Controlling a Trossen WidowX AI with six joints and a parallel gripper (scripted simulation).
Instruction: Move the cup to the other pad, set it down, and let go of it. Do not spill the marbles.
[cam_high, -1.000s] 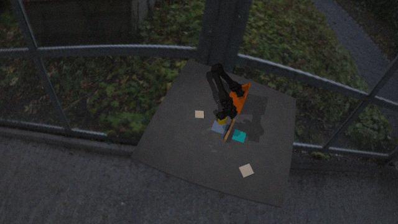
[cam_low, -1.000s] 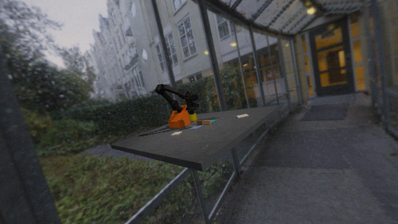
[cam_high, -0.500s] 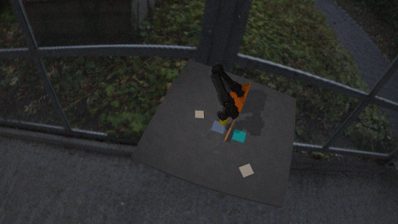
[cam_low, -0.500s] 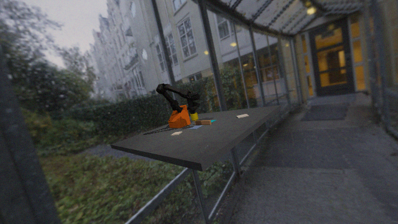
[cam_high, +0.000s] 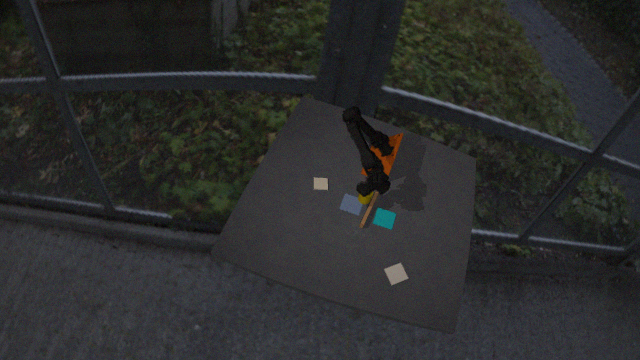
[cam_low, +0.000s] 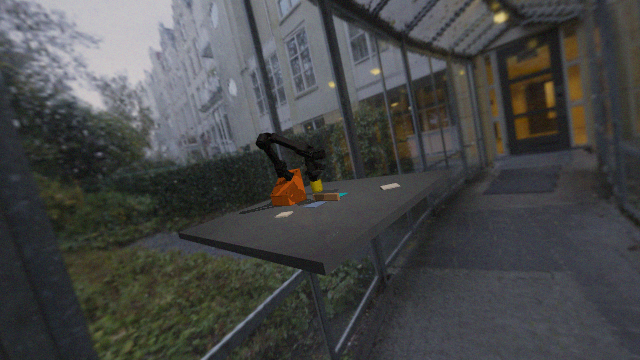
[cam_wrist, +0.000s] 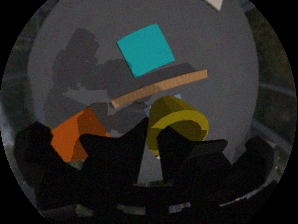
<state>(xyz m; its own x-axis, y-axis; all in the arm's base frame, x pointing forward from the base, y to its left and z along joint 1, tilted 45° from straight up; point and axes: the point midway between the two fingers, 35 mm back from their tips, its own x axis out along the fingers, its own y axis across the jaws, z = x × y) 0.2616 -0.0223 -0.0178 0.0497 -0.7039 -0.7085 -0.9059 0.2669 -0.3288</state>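
The yellow cup (cam_high: 364, 199) (cam_low: 316, 186) (cam_wrist: 175, 106) is held in the air by my gripper (cam_low: 316, 180) (cam_wrist: 152, 120), which is shut on its wall. The cup is above the near edge of the blue pad (cam_high: 350, 204) (cam_low: 315, 204), on that pad's side of the wooden bar. Its mouth shows in the wrist view with a bit of green inside; the marbles cannot be made out clearly. The teal pad (cam_high: 384, 218) (cam_low: 343, 194) (cam_wrist: 146, 50) lies bare across the bar.
The wooden bar (cam_high: 369, 210) (cam_low: 327, 197) (cam_wrist: 160, 89) stands between the two pads. An orange block (cam_high: 392, 153) (cam_low: 289, 191) (cam_wrist: 75, 137) is at the arm's base. One pale square (cam_high: 320, 183) (cam_low: 284, 214) lies to one side of the blue pad, another (cam_high: 396, 274) (cam_low: 390, 186) beyond the teal pad.
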